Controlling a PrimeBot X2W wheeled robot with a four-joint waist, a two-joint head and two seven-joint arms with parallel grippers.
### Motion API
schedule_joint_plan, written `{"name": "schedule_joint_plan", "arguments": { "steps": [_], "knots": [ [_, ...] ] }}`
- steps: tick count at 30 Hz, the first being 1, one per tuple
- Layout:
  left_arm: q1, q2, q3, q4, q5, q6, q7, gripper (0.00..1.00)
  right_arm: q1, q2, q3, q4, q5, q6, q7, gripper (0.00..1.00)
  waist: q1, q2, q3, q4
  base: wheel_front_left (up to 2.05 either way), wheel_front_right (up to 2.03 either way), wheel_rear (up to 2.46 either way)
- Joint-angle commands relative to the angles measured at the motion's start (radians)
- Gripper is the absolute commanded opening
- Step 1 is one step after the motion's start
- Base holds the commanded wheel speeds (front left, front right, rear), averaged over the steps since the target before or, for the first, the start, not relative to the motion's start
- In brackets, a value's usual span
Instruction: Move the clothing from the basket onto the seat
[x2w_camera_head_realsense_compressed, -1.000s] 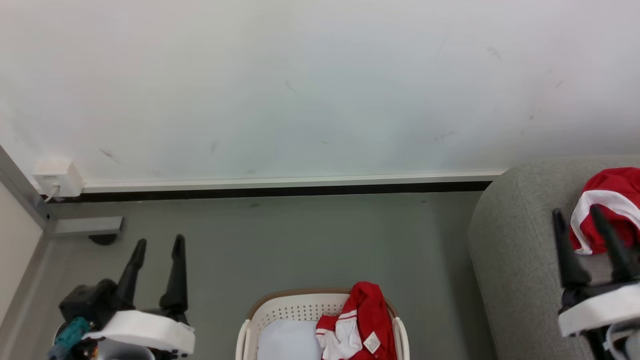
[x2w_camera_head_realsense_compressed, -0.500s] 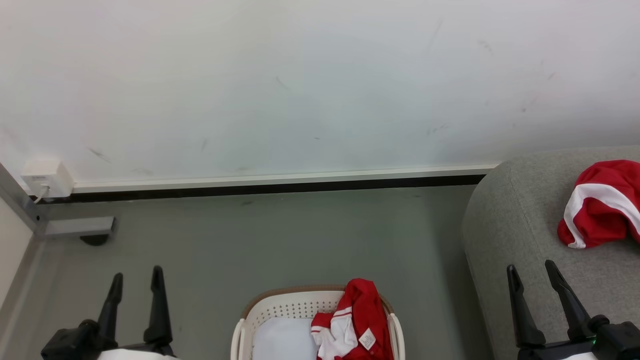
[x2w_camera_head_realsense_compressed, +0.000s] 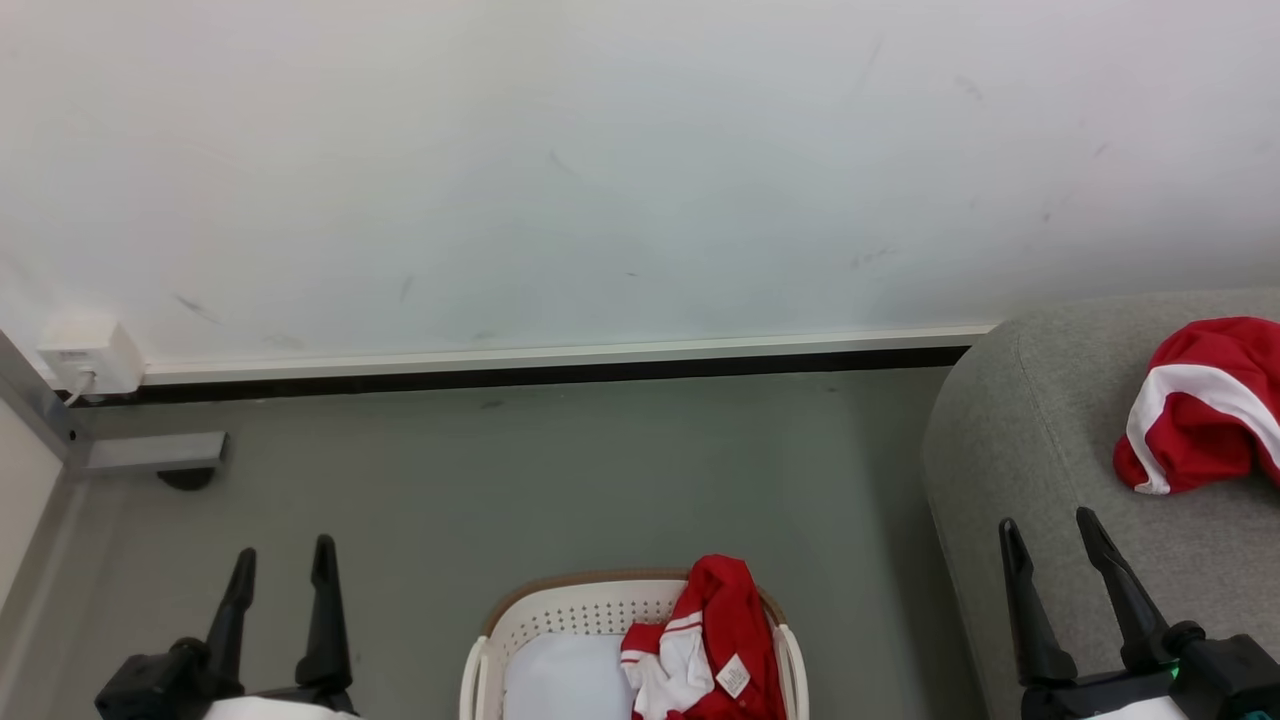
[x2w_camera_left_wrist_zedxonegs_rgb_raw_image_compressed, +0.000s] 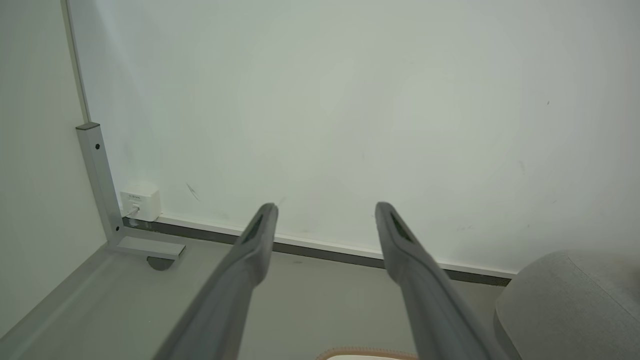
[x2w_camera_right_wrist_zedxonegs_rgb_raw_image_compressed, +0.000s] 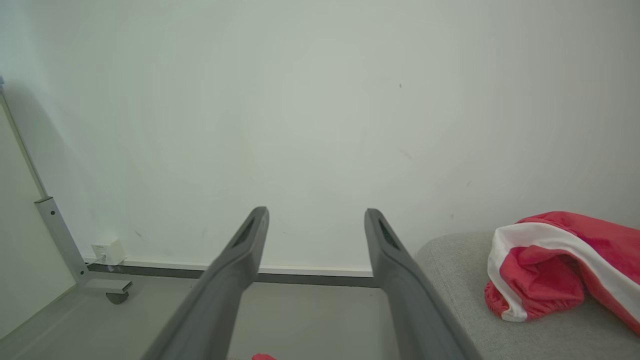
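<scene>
A red and white garment (x2w_camera_head_realsense_compressed: 712, 650) with a small white label hangs over the right side of the white basket (x2w_camera_head_realsense_compressed: 560, 612) at the bottom centre. Another piece of red clothing (x2w_camera_head_realsense_compressed: 1200, 405) with a white stripe lies on the grey seat (x2w_camera_head_realsense_compressed: 1030, 450) at the right; the right wrist view shows this garment (x2w_camera_right_wrist_zedxonegs_rgb_raw_image_compressed: 560, 262) on the seat (x2w_camera_right_wrist_zedxonegs_rgb_raw_image_compressed: 450, 255) too. My left gripper (x2w_camera_head_realsense_compressed: 283, 560) stands open and empty left of the basket. My right gripper (x2w_camera_head_realsense_compressed: 1045, 525) is open and empty over the seat's near edge, below the garment. The left gripper (x2w_camera_left_wrist_zedxonegs_rgb_raw_image_compressed: 325, 207) and right gripper (x2w_camera_right_wrist_zedxonegs_rgb_raw_image_compressed: 315, 212) point toward the wall.
A white wall (x2w_camera_head_realsense_compressed: 600, 170) with a dark baseboard (x2w_camera_head_realsense_compressed: 540, 375) runs across the back. A white socket box (x2w_camera_head_realsense_compressed: 85, 355) and a grey metal frame foot (x2w_camera_head_realsense_compressed: 150, 452) sit at the left corner. Grey floor (x2w_camera_head_realsense_compressed: 600, 480) lies between basket and wall. A pale pad (x2w_camera_head_realsense_compressed: 565, 680) lines the basket.
My right gripper has drawn back from the red garment on the seat, toward the near edge, empty. My left gripper has dropped lower in view. The head camera shifted slightly.
</scene>
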Motion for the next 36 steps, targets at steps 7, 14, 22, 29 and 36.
{"name": "schedule_joint_plan", "arguments": {
  "steps": [7,14,22,29,36],
  "knots": [
    [-0.007,0.0,0.004,0.006,0.007,-0.007,0.0,1.0,-0.014,0.0,0.007,0.004,-0.007,-0.002,-0.003,1.0,0.0,0.0,0.002,-0.004,0.0,0.0,0.0],
    [-0.011,0.0,-0.007,0.01,-0.007,-0.004,0.0,1.0,-0.019,-0.004,0.007,-0.002,-0.005,-0.002,-0.003,1.0,0.0,0.0,0.0,-0.009,0.0,0.0,0.0],
    [-0.018,0.0,-0.035,0.025,-0.019,-0.002,0.0,1.0,-0.019,-0.011,0.007,0.006,-0.001,-0.002,-0.003,1.0,0.0,0.0,0.0,-0.028,0.0,0.0,0.0],
    [-0.024,0.0,-0.05,0.041,-0.022,-0.002,0.0,1.0,-0.025,-0.018,-0.002,0.01,0.0,-0.002,-0.003,1.0,0.0,0.0,0.01,-0.072,0.0,0.0,0.0],
    [-0.045,0.0,-0.06,0.06,-0.004,-0.009,0.0,1.0,-0.042,-0.018,-0.009,0.004,0.0,-0.002,-0.003,1.0,0.0,0.0,0.041,-0.131,0.0,0.0,0.0]
  ]
}}
